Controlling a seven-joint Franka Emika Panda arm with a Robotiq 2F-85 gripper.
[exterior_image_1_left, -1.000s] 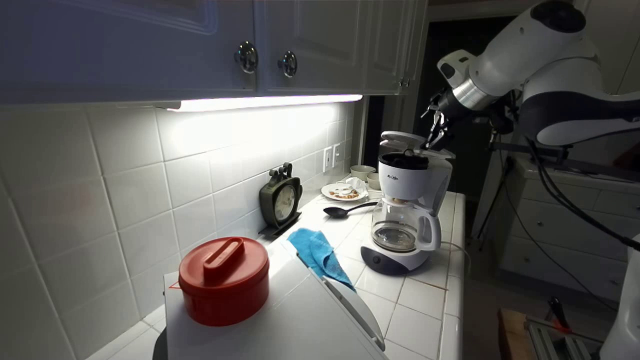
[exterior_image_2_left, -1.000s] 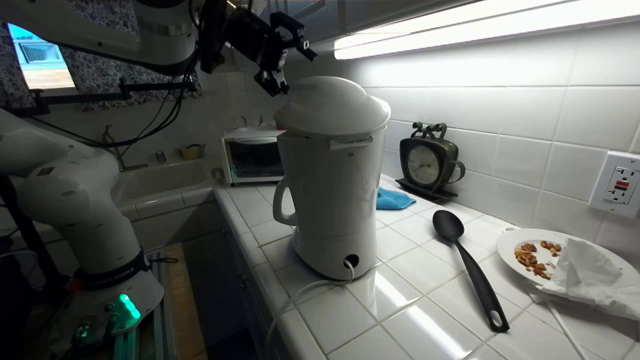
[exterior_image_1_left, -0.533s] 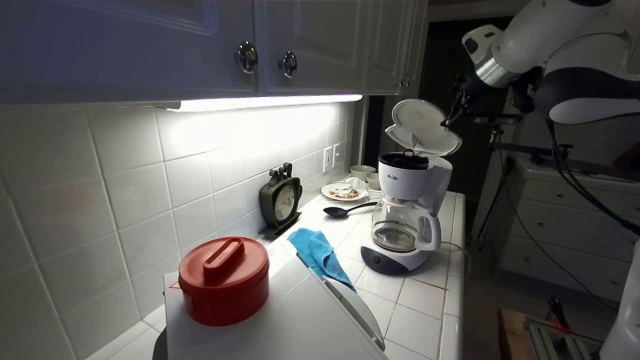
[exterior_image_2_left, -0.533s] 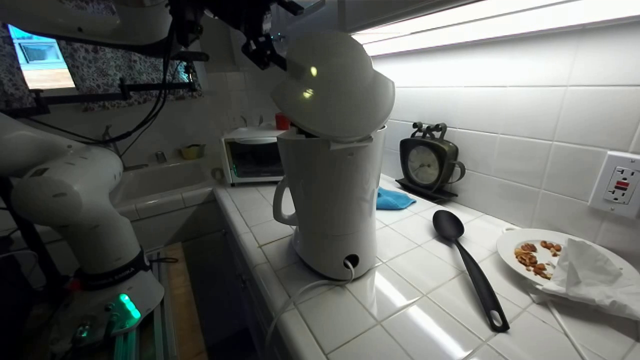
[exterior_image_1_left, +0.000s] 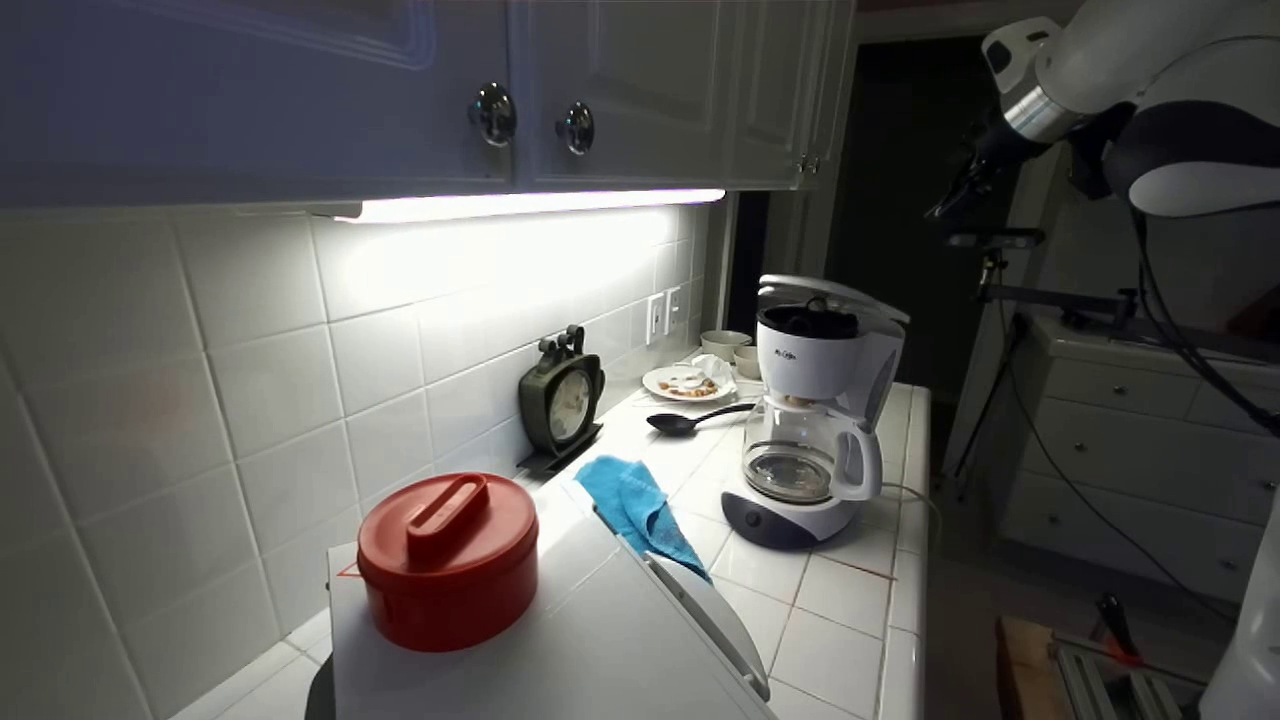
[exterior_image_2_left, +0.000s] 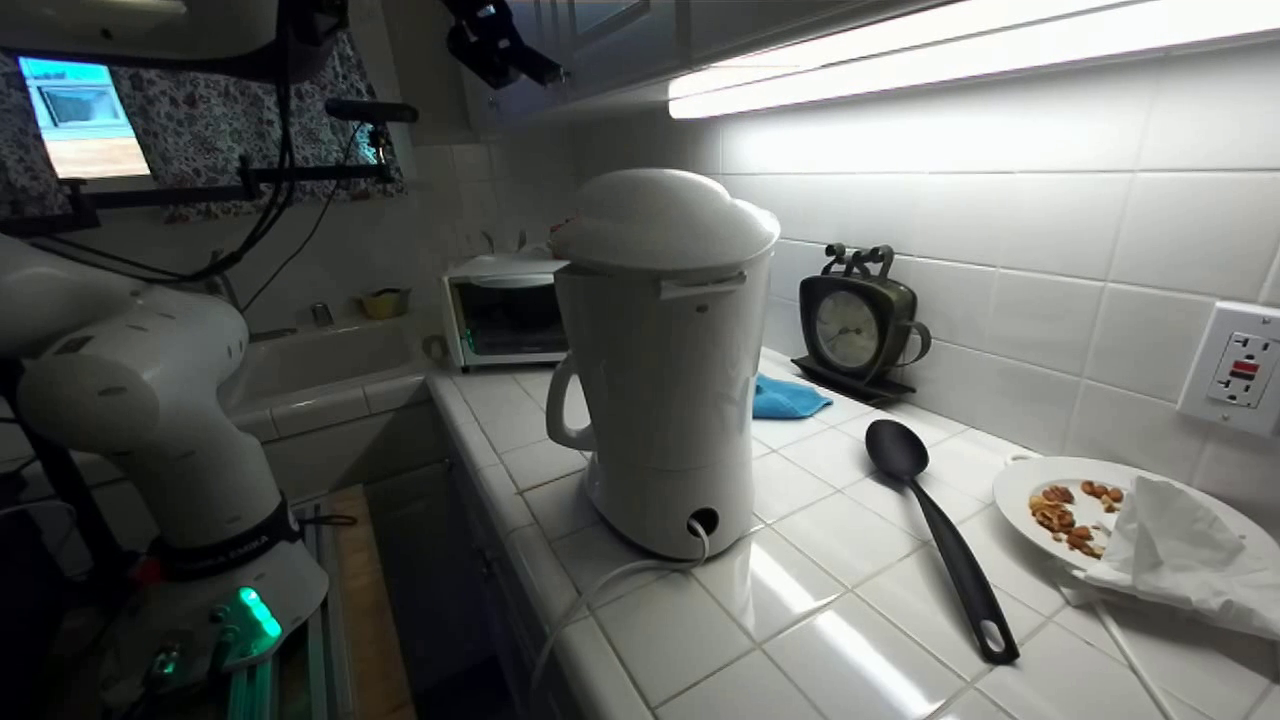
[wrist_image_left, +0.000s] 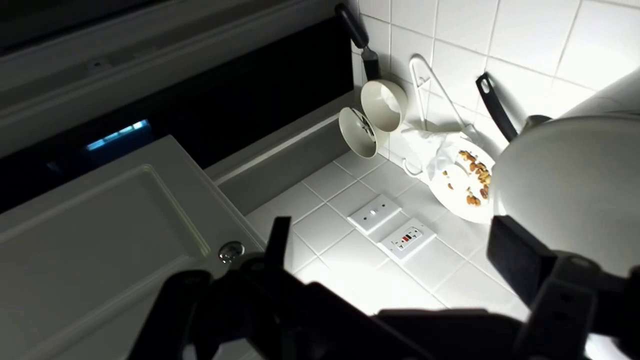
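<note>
My gripper (wrist_image_left: 392, 240) is open and holds nothing; its dark fingers stand wide apart in the wrist view. In both exterior views the gripper (exterior_image_1_left: 950, 205) (exterior_image_2_left: 510, 60) hangs in the air above and beside the white coffee maker (exterior_image_1_left: 800, 360) (exterior_image_2_left: 665, 400), apart from it. The coffee maker's lid (exterior_image_1_left: 835, 295) (exterior_image_2_left: 660, 215) is low and tilted over the black filter basket (exterior_image_1_left: 805, 321), which still shows under it. The lid also fills the right side of the wrist view (wrist_image_left: 575, 180). The glass carafe (exterior_image_1_left: 795, 460) stands in the machine.
A red lidded container (exterior_image_1_left: 450, 565) sits on a white toaster oven (exterior_image_1_left: 560, 640). A blue cloth (exterior_image_1_left: 640, 510), a dark clock (exterior_image_1_left: 565, 405), a black spoon (exterior_image_2_left: 930, 510) and a plate of nuts (exterior_image_2_left: 1012, 510) lie along the counter. Wall cabinets (exterior_image_1_left: 640, 90) hang above.
Half a second ago the lid stood raised high with a finger against it. Now the lid has dropped low, and my gripper has moved up and away, towards the robot's base side.
</note>
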